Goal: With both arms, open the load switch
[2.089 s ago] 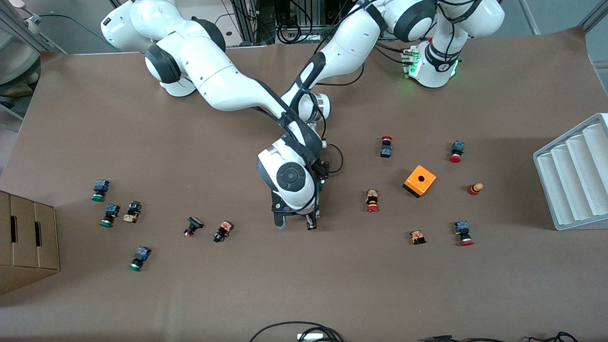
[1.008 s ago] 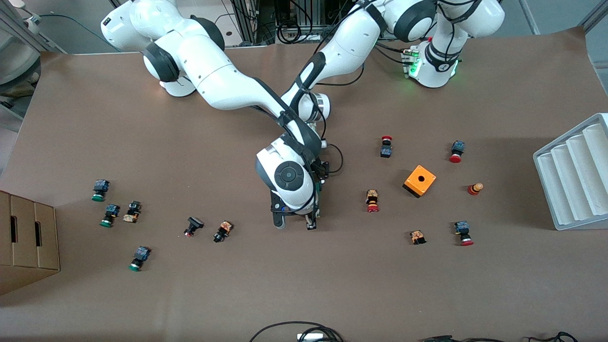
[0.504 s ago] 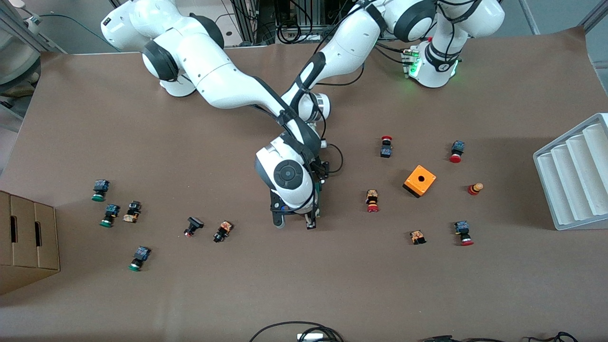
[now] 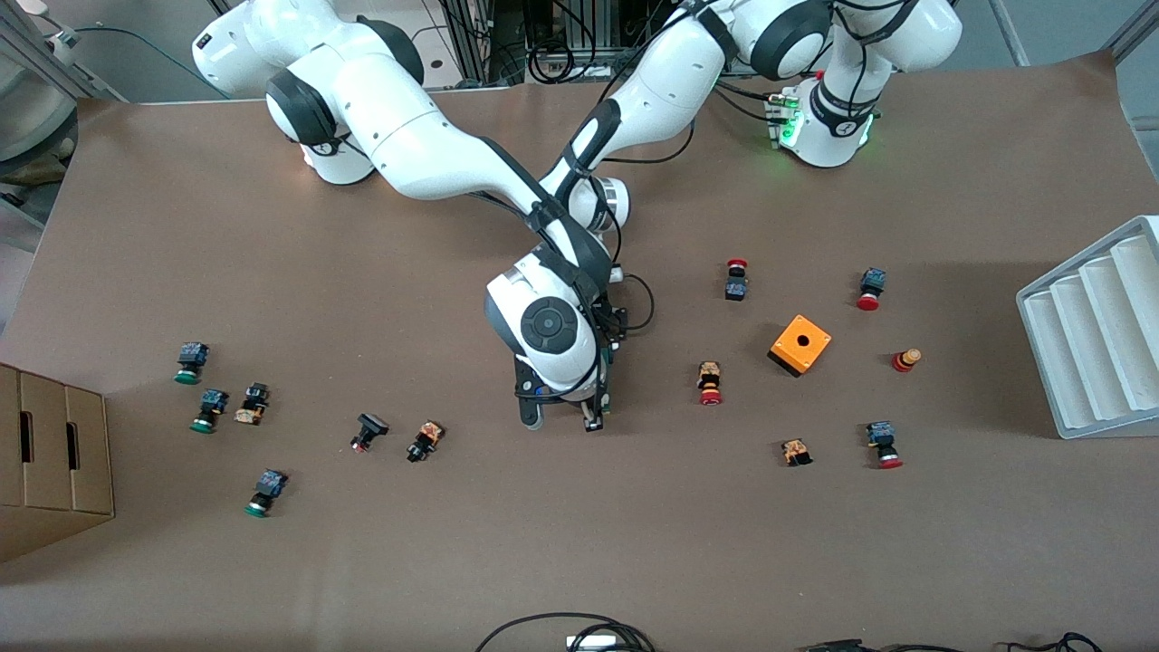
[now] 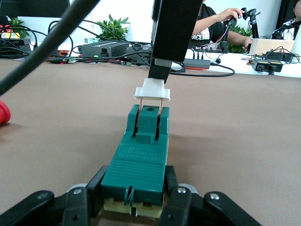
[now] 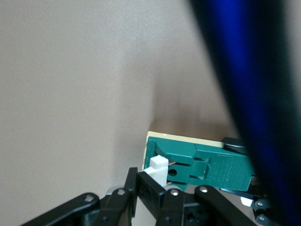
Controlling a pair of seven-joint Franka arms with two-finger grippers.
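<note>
The load switch (image 5: 141, 155), a slim dark-green block, lies on the brown table near its middle. My left gripper (image 5: 136, 186) is shut on its end, one finger on each side. The white tab (image 5: 152, 92) stands lifted above the block on two thin metal pins. My right gripper (image 6: 150, 186) is shut on that tab (image 6: 159, 168), coming down from above the green block (image 6: 207, 165). In the front view the right arm's wrist (image 4: 548, 330) covers the switch and most of the left gripper; the right gripper (image 4: 590, 418) points down at the table.
An orange box (image 4: 800, 344) and several red-capped push buttons (image 4: 710, 382) lie toward the left arm's end. Green-capped buttons (image 4: 190, 362) and a cardboard box (image 4: 50, 453) are at the right arm's end. A white ribbed tray (image 4: 1096, 335) sits at the table edge.
The right arm's wrist and gripper have shifted slightly upward, with the white tab still in the gripper. The left arm has not visibly moved.
</note>
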